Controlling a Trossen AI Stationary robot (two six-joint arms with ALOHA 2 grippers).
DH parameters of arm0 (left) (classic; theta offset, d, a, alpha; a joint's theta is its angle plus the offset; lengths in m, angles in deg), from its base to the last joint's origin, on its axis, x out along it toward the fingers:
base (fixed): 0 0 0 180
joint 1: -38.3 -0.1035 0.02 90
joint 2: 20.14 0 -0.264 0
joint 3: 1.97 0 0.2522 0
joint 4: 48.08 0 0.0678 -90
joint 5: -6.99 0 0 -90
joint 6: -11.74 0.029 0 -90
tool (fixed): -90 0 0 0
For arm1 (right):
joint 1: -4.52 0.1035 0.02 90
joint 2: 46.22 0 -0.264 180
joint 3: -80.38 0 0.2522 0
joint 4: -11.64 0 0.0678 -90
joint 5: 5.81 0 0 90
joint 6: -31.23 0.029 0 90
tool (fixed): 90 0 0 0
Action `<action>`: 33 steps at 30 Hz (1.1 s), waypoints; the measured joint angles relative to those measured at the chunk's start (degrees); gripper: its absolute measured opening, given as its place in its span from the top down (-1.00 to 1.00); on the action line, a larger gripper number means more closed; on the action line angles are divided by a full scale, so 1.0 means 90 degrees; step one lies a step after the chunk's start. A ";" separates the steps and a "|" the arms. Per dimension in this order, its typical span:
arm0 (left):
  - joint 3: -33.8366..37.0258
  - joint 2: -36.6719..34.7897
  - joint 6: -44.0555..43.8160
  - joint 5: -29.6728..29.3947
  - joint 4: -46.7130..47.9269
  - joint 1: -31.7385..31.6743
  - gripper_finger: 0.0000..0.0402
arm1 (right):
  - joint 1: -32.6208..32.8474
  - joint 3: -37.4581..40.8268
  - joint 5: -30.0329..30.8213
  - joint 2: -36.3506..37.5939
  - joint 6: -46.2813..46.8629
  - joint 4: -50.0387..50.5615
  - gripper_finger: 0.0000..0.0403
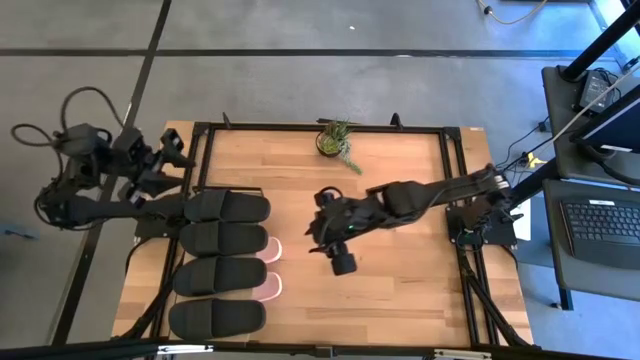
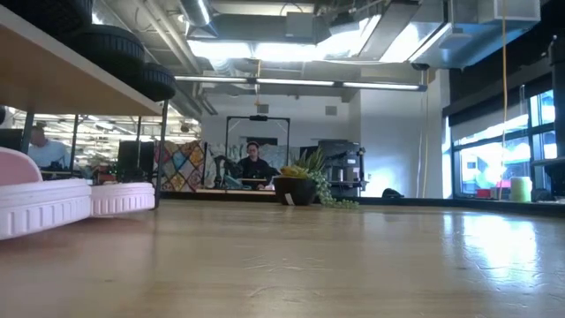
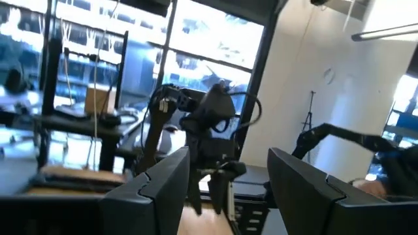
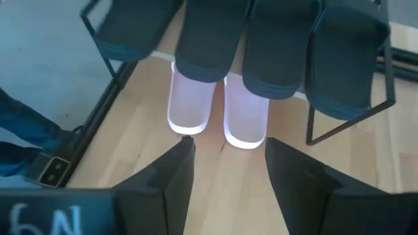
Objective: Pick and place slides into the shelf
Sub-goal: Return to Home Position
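Right claw (image 4: 228,147) near 2 pink slides (image 4: 189,104)

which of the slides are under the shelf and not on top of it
The two pale pink slides: only their ends poke out from beneath the shelf. The four black slides lie on top.

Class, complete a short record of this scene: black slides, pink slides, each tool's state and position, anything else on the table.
black slides: four, side by side on the shelf
pink slides: two, under the shelf, ends poking out
right tool: open, empty, over the middle of the table, facing the shelf
left tool: open, empty, off the table's left side
other: potted plant at the table's far edge
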 joint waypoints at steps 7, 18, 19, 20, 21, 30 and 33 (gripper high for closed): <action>0.0502 -0.0611 0.0414 -0.0041 0.0064 0.0000 0.01 | -0.0103 0.0000 -0.0096 0.0421 -0.0110 0.0092 0.07; 0.2165 -0.2262 0.0456 0.0061 -0.0777 -0.0002 0.01 | -0.0675 0.0006 -0.1114 0.0541 0.0039 -0.0304 0.07; 0.2257 -0.2401 0.0401 0.0093 -0.0785 -0.0002 0.01 | -0.0716 0.0084 -0.1157 0.0554 0.0066 -0.0446 0.07; 0.2349 -0.2519 0.0350 0.0115 -0.0773 -0.0002 0.01 | -0.0754 0.0195 -0.1161 0.0581 0.0101 -0.0604 0.07; 0.2400 -0.2533 0.0318 0.0141 -0.0787 -0.0002 0.01 | -0.0783 0.0372 -0.1162 0.0631 0.0186 -0.0763 0.07; 0.2669 -0.2520 0.0794 -0.0172 -0.0806 -0.0002 0.01 | -0.0999 0.3334 -0.1106 0.1875 0.1154 -0.3847 0.07; 0.2730 -0.2515 0.0888 -0.0647 -0.0686 -0.0002 0.01 | -0.1098 0.4330 -0.0918 0.2529 0.1457 -0.4779 0.07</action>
